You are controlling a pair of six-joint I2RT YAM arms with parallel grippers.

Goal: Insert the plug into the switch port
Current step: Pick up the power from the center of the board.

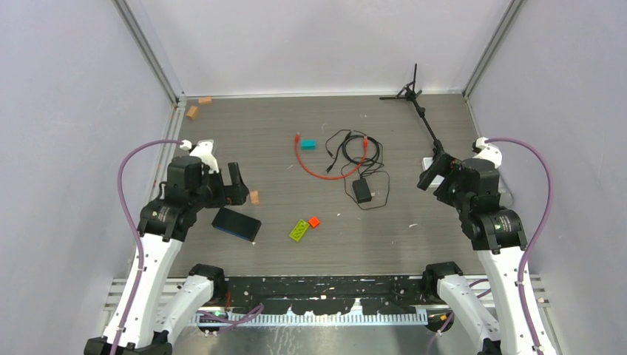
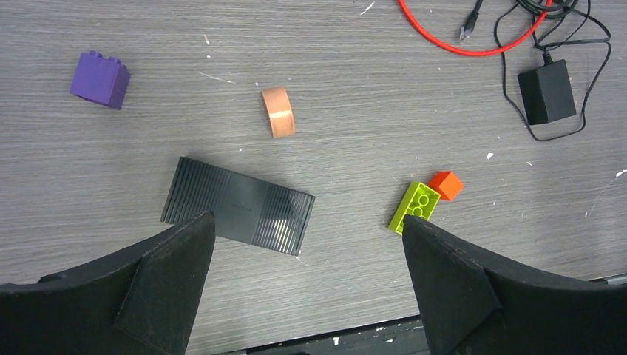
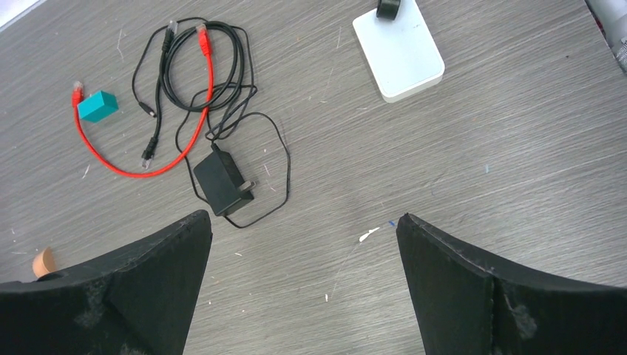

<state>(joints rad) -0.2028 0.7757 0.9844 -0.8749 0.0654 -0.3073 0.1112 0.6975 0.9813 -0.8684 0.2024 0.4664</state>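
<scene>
The thin red-orange cable (image 1: pixel 319 171) lies in an arc at mid-table. One plug (image 1: pixel 297 137) rests beside a teal block (image 1: pixel 307 143), and the other plug (image 3: pixel 203 33) lies on a coil of black wire. A dark ribbed box, the switch (image 2: pixel 236 214), lies flat at the near left; its ports do not show. My left gripper (image 1: pixel 225 177) hovers open high above the near side of the switch (image 1: pixel 236 224), touching nothing. My right gripper (image 1: pixel 436 171) hangs open at the right, over bare table (image 3: pixel 303 222), well away from the cable (image 3: pixel 126 166).
A black power brick (image 1: pixel 361 190) with thin black wire lies near the cable. A green brick (image 1: pixel 299 230), orange block (image 1: pixel 314 221), tan piece (image 1: pixel 254 197) and purple block (image 2: pixel 100 78) are scattered near the switch. A white box (image 3: pixel 399 48) and a black stand (image 1: pixel 410 92) are at the right rear.
</scene>
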